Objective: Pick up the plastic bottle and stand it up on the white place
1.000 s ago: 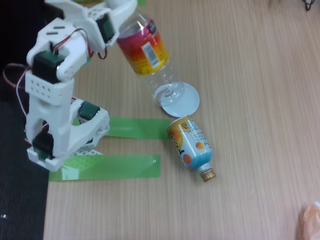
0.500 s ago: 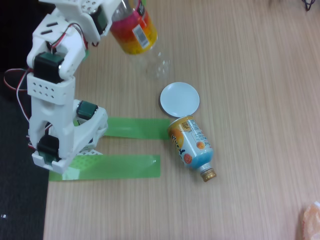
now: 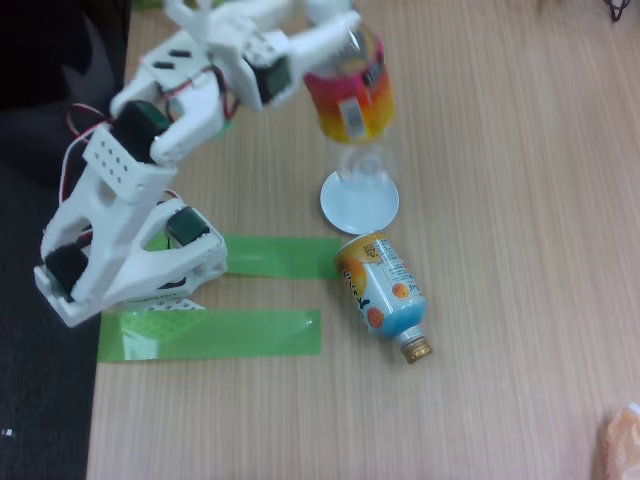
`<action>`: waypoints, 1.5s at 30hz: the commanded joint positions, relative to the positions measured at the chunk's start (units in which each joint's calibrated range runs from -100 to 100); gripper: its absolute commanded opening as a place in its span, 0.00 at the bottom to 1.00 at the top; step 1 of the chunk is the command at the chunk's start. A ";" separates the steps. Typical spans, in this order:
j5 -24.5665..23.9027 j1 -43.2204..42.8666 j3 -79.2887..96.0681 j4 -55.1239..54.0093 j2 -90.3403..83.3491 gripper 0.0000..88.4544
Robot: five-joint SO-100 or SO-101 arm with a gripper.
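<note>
**Q:** What does the fixed view show at the far left?

**A:** A white arm (image 3: 130, 200) with black servo blocks rises from its base at the left edge of the wooden bench (image 3: 500, 200) and reaches right along the far side. Its tool (image 3: 345, 35) is clenched on the upper part of the plastic bottle (image 3: 352, 95), near the neck; the cap is hidden behind the white tool parts.

**Q:** How does the bottle stand?

**A:** Nearly upright, cap end far and clear base near. The red-pink and yellow label wraps the upper body, with a white barcode panel facing the camera. The transparent lower end lies over the far rim of the white place (image 3: 360, 205); whether the base touches the disc or hangs just above it cannot be told.

**Q:** Where is the disc relative to the other items?

**A:** It sits around the middle of the bench. Just beside it on the near side lies an orange-and-light-blue bottle-can (image 3: 382, 292) on its side, its gold cap pointing near and right. Two green tape strips (image 3: 225, 333) run left to right: one ends just left of the bottle-can's upper end, the other lies nearer, parallel to it. The arm's base covers part of them.

**Q:** Anything else?

**A:** A pale orange object (image 3: 620, 440) shows at the near right corner, too blurred to identify.
</note>
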 commanded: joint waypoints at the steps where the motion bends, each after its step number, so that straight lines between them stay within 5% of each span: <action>1: -0.20 1.69 2.15 -1.48 -0.66 0.12; 45: -0.20 -7.20 16.72 -1.65 -9.48 0.12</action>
